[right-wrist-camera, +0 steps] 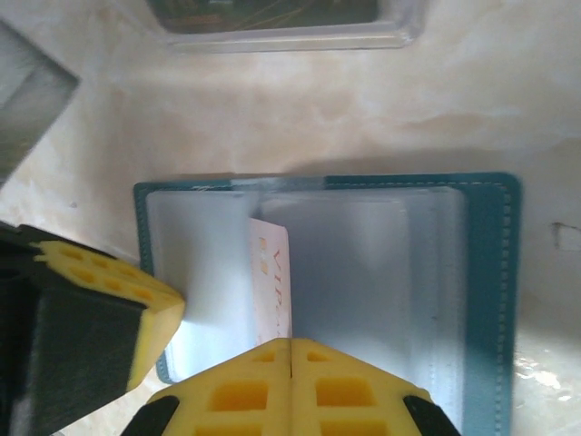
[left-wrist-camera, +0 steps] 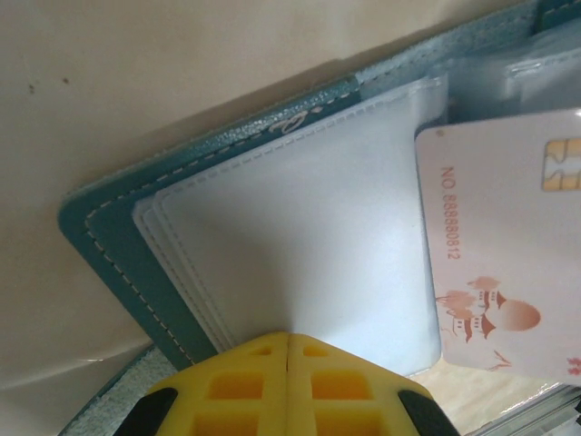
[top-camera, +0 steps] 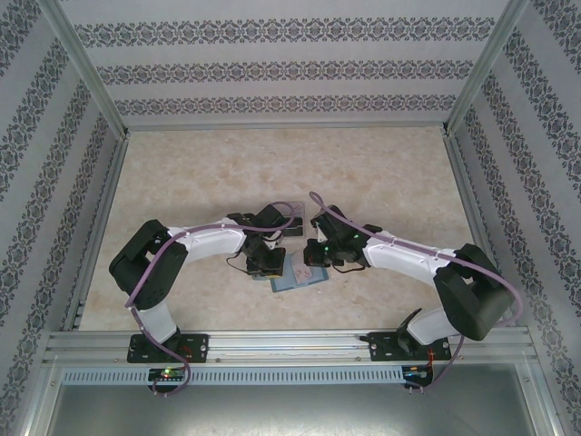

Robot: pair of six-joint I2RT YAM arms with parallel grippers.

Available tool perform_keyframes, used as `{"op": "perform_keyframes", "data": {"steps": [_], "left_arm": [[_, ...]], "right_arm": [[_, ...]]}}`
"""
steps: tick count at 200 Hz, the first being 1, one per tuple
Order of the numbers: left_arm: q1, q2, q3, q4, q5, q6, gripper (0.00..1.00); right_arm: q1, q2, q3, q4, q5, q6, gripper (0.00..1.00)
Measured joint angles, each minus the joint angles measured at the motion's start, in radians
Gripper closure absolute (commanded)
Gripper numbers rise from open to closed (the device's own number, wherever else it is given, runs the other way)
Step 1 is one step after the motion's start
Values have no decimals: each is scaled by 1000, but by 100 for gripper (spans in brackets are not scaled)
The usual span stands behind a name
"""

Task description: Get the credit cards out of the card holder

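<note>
The card holder [top-camera: 295, 274] is lying open on the table [top-camera: 182, 182], near centre and between the two arms, with a white credit card [left-wrist-camera: 499, 254] sticking partly out of its clear sleeves [left-wrist-camera: 300, 236]. The left gripper [left-wrist-camera: 289, 341] is bearing on the holder's left panel, fingers pressed together. The right gripper [right-wrist-camera: 290, 345] is sitting at the card's near end, fingers likewise pressed together; cannot tell whether they are pinching it.
</note>
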Motion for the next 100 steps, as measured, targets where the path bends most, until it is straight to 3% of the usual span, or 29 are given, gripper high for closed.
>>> {"op": "perform_keyframes", "data": {"steps": [37, 100], "left_arm": [[0, 0, 0, 0, 0, 0, 100], [0, 0, 1, 0, 0, 0, 100]], "right_arm": [[35, 2, 37, -25, 13, -6, 84], [47, 32, 43, -50, 14, 0, 85]]}}
